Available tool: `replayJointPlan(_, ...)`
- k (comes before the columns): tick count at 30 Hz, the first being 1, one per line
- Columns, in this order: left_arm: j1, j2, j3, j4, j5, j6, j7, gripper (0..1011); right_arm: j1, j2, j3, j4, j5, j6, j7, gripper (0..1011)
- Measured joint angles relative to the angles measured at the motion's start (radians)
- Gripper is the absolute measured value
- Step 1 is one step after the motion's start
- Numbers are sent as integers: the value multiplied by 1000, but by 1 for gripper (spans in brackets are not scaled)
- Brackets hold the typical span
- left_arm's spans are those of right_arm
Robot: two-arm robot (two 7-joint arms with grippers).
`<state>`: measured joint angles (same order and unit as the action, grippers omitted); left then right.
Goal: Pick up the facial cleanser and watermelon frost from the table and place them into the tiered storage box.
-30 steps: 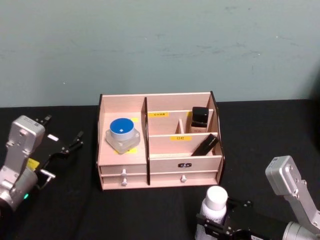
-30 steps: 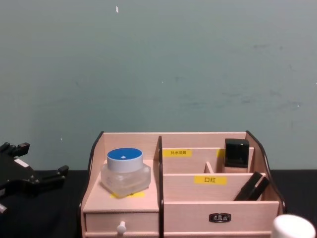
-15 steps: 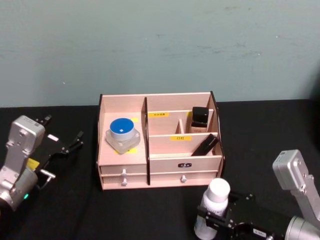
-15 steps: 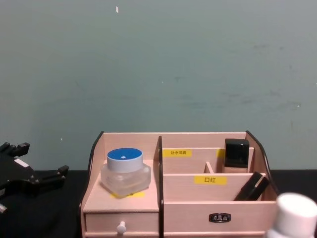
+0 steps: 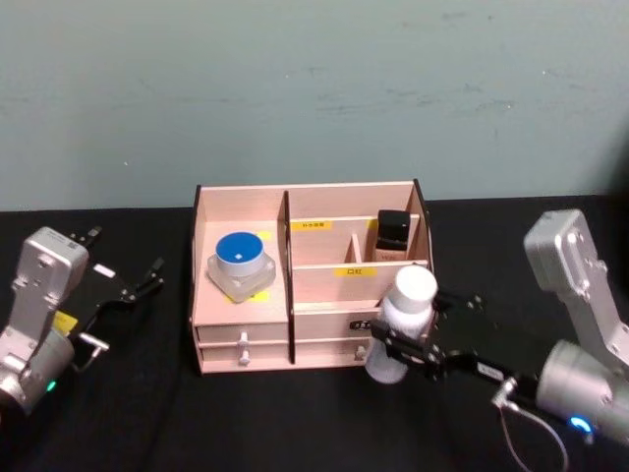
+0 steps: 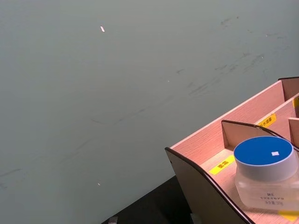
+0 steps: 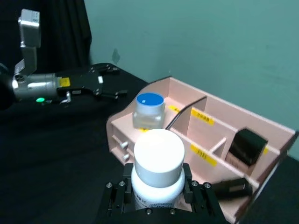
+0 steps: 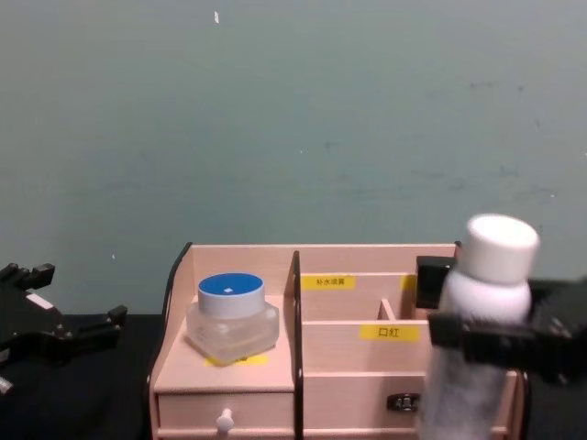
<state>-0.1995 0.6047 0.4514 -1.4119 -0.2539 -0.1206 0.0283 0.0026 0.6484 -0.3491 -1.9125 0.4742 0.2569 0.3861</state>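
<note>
The tiered storage box [image 5: 324,320] stands mid-table, pale pink with yellow labels and three small drawers. My right gripper [image 5: 405,346] is shut on a white bottle with a white cap [image 5: 398,324], which I take for the facial cleanser. It holds the bottle upright in the air just before the box's right front [image 8: 367,394], seen in the chest view [image 8: 481,330] and the right wrist view [image 7: 159,163]. A clear jar with a blue lid [image 5: 241,261], likely the watermelon frost, rests in the left compartment. My left gripper [image 5: 123,258] hangs open left of the box.
A black square bottle [image 5: 393,234] stands in the box's back right compartment. A slim black item [image 7: 231,186] leans in the front right compartment. The table is covered in black cloth [image 5: 147,413], and a teal wall rises behind it.
My right gripper has lifted the white bottle from the table's near edge and carried it up and forward to the box's right front. The left arm has not moved.
</note>
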Motion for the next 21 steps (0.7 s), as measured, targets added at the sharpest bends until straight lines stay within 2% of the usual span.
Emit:
replayJointPlan(6, 0, 0, 0, 0, 0, 0, 0, 1001, 128, -47, -39, 73, -31, 7, 20, 594)
replayJointPlan(7, 0, 0, 0, 0, 0, 0, 0, 1001, 161, -61, -51, 100, -38, 6, 28, 594)
replayJointPlan(11, 0, 0, 0, 0, 0, 0, 0, 1001, 237, -92, -75, 165, -58, -9, 47, 594)
replayJointPlan(21, 0, 0, 0, 0, 0, 0, 0, 1001, 379, -166, -120, 330, -83, -42, 89, 594)
